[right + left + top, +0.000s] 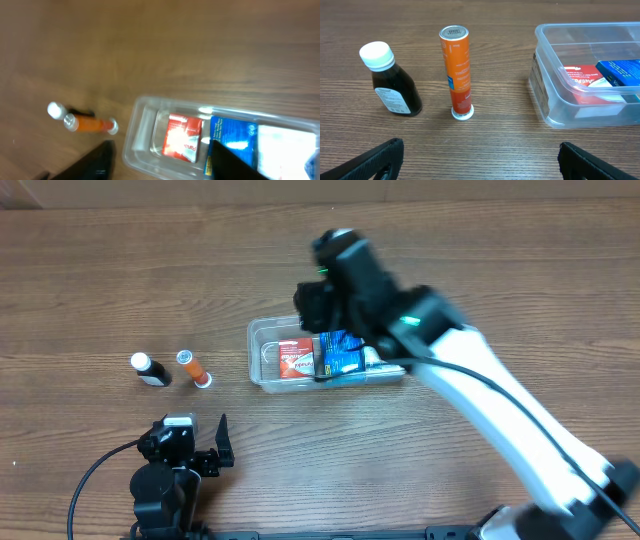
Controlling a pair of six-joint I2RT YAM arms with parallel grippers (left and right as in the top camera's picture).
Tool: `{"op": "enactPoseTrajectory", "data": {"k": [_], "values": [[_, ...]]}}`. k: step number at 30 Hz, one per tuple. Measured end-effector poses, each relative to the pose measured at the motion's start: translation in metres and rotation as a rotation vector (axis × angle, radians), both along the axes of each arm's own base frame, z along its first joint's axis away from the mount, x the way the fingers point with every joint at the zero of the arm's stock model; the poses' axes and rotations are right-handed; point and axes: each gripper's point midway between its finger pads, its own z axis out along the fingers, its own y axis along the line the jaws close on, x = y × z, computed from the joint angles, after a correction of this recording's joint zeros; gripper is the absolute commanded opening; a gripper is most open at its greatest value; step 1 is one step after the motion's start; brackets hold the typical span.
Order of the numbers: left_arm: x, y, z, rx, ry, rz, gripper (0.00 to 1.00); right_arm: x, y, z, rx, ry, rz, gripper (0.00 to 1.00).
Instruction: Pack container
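Note:
The clear plastic container lies mid-table. It holds a red box and a blue box, with a white item at its right end. My right gripper hovers above the container, open and empty; the red box and blue box show between its fingers. An orange tube and a dark bottle with a white cap stand left of the container. My left gripper is open and empty, low at the front, facing the tube and bottle. The container's left end also shows in the left wrist view.
The wooden table surrounds everything. My right arm stretches from the lower right over the container's right half. My left arm's base sits at the front left edge.

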Motion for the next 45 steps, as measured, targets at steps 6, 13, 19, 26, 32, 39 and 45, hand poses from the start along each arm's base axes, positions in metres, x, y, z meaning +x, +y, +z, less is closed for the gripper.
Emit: {"op": "enactPoseTrajectory", "data": {"k": [6,13,19,26,32,39,45], "values": [[0.009,0.001,0.022,0.007,-0.101,-0.001,1.00,-0.001,-0.104,0.059,0.072,-0.059,-0.250,1.00],[0.014,-0.009,0.044,-0.008,-0.191,-0.053,1.00,0.006,-0.205,0.044,0.027,0.028,-0.522,1.00],[0.007,-0.012,0.128,-0.020,-0.219,-0.065,1.00,-0.003,-0.227,0.033,-0.002,0.093,-0.580,1.00],[0.068,-0.006,0.153,-0.074,0.252,-0.044,1.00,-0.003,-0.227,0.031,-0.004,0.097,-0.580,1.00],[0.135,-0.001,0.169,-0.096,0.482,-0.034,1.00,-0.003,-0.227,0.031,-0.004,0.098,-0.580,1.00],[0.145,0.008,0.129,-0.137,0.678,0.046,1.00,-0.003,-0.227,0.031,-0.004,0.098,-0.580,1.00],[0.118,0.071,0.117,-0.250,0.753,0.386,1.00,-0.003,-0.227,0.031,-0.004,0.098,-0.580,1.00]]}}
